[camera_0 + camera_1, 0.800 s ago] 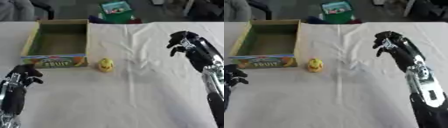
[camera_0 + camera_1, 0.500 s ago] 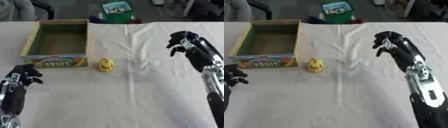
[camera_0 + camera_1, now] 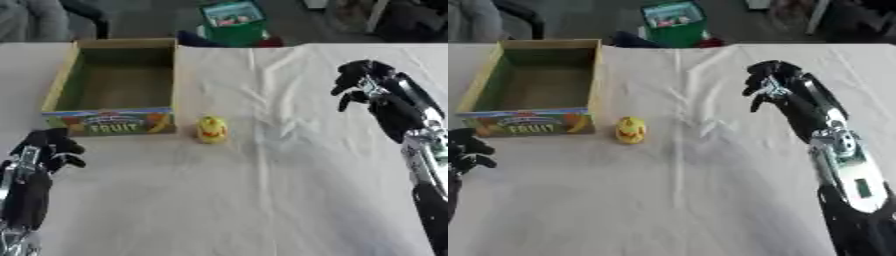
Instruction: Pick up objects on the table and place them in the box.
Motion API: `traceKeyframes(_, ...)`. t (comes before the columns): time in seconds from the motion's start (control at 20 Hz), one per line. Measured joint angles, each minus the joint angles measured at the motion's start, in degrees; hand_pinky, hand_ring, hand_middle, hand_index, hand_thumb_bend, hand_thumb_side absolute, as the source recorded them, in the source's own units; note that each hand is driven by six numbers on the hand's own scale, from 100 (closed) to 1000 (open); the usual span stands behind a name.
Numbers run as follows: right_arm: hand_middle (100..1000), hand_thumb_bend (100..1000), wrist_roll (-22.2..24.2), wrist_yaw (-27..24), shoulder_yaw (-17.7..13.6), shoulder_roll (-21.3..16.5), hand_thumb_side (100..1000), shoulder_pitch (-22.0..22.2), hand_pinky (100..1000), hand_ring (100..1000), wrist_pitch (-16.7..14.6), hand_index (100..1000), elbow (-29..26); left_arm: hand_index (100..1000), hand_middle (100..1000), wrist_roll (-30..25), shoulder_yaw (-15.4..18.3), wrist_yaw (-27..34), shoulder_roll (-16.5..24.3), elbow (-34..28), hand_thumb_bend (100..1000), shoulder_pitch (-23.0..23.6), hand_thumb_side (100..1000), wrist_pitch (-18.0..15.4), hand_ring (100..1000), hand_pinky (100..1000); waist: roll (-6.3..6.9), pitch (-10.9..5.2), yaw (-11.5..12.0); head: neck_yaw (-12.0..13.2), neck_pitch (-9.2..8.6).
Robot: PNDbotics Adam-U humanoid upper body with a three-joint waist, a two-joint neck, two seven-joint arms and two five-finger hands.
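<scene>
A small yellow toy (image 3: pixel 211 129) is sitting on the white tablecloth (image 3: pixel 262 190) just beside the front right corner of the open cardboard box (image 3: pixel 112 90), touched by neither hand. The right hand (image 3: pixel 773 86) is hanging above the cloth well to the toy's right, fingers curled and holding nothing. The left hand (image 3: pixel 48 147) is resting near the lower left edge, fingers also curled and empty.

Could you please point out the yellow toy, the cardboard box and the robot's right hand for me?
yellow toy (image 3: pixel 211 129), left eye view, middle of its body.
cardboard box (image 3: pixel 112 122), left eye view, printed front wall.
right hand (image 3: pixel 773 84), right eye view, on the back of the hand, above the curled fingers.
</scene>
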Motion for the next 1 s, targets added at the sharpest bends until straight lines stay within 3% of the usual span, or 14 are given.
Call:
traceKeyframes(0.55,600,100,3.5,4.2,4.9,-5.0,284,-5.6,418,612,-4.6,759,1.9,700,515,-0.3,-0.1,0.0,0.0,0.0,100,0.0,768,0.1,573,485,-0.35,-0.52,0.8,-1.1,0.78)
traceKeyframes(0.75,642,100,6.5,7.3,9.4,-7.8,238,-11.2,450,646,-7.8,793,4.2,700,515,-0.7,-0.1,0.1,0.0,0.0,100,0.1,768,0.2,573,484,-0.34,-0.85,1.2,-1.7,1.06)
traceKeyframes(1.0,712,100,10.9,11.9,14.6,-7.9,206,-18.6,494,694,-11.8,832,10.8,700,515,-1.0,-0.4,0.1,0.0,0.0,100,0.2,767,0.2,573,485,-0.32,-0.85,1.3,-2.1,1.07)
